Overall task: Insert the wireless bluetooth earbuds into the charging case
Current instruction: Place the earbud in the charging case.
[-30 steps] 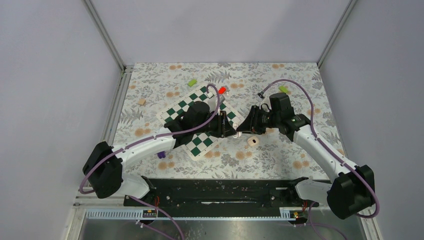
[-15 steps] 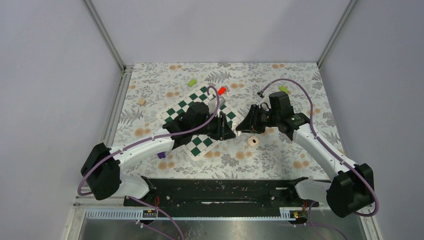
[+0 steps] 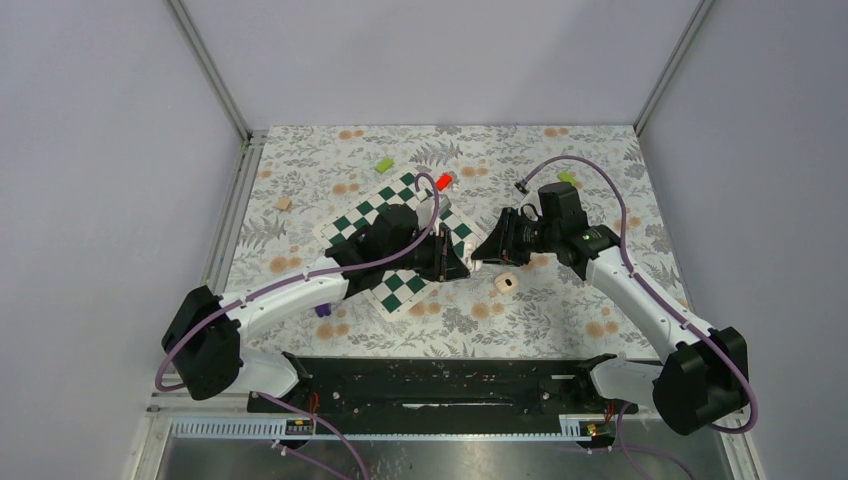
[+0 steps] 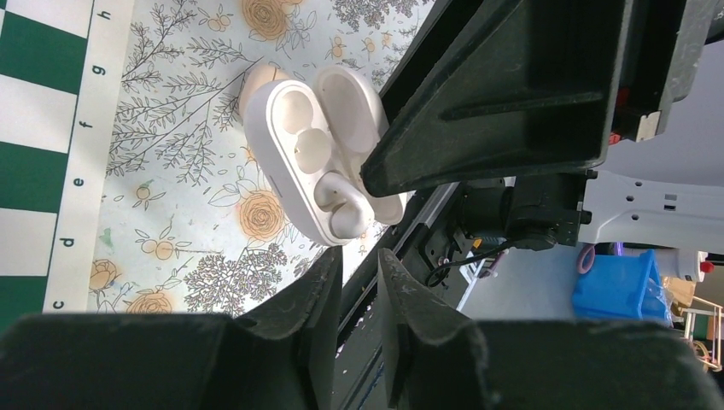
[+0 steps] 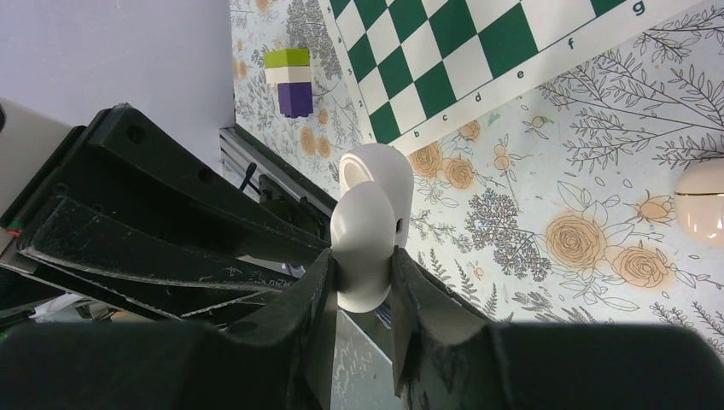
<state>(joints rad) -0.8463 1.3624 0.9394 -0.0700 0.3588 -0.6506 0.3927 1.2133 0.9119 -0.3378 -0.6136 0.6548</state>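
My right gripper (image 5: pixel 363 256) is shut on the charging case (image 5: pixel 367 218), a white clamshell held off the table with its lid open. The left wrist view looks into the charging case (image 4: pixel 286 145). One of the wireless bluetooth earbuds (image 4: pixel 341 209) sits in the lower well, and the upper well looks hollow. The left gripper (image 4: pixel 359 254) hangs just below the case's edge, jaws a narrow gap apart with nothing between them. Seen from above, the left gripper (image 3: pixel 456 265) and the right gripper (image 3: pixel 479 259) face each other tip to tip beside the board.
A small beige round piece with a dark hollow (image 3: pixel 506 283) lies on the floral cloth under the right gripper. The chessboard mat (image 3: pixel 352 222) lies under the left arm. A purple and green block stack (image 5: pixel 288 81), a red block (image 3: pixel 444 181), green blocks (image 3: pixel 384 164) and a tan block (image 3: pixel 284 203) lie around.
The left gripper has drawn back a little to the left, away from the case, and its jaws have narrowed. The right gripper has kept its hold and stayed at the same height.
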